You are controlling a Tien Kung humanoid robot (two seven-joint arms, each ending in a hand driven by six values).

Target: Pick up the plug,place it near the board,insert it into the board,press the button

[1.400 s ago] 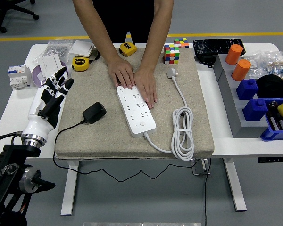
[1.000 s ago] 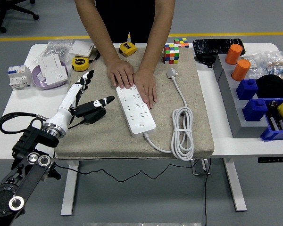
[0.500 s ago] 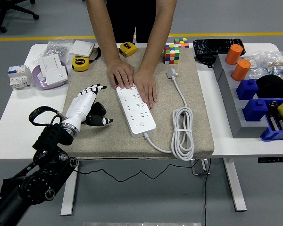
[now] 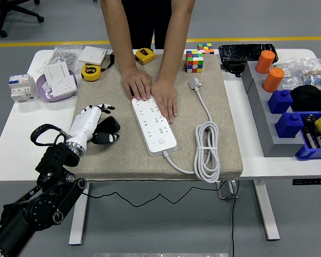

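Note:
The black plug (image 4: 109, 126) lies on the beige mat (image 4: 123, 155), left of the white power strip (image 4: 156, 128). Its thin black cable runs off the mat's front edge. My left hand (image 4: 99, 124) is on the plug, with curled fingers (image 4: 96, 109) above it and the thumb (image 4: 108, 138) below it. The plug still rests on the mat. The strip's button (image 4: 161, 142) is near its front end. A person at the far side presses both hands (image 4: 152, 91) flat on the strip's far end. My right arm is out of view.
The strip's white cord lies coiled (image 4: 207, 152) on the mat's right, its plug (image 4: 195, 83) at the back. Tape measures (image 4: 91, 72), a puzzle cube (image 4: 195, 60) and wall sockets (image 4: 58, 77) stand at the back. Blue bins (image 4: 289, 115) and orange cylinders (image 4: 270, 69) fill the right.
My left arm swung in from the table's left edge over the mat to the plug. The fingers have begun to curl at the plug. The person's hands stayed on the strip.

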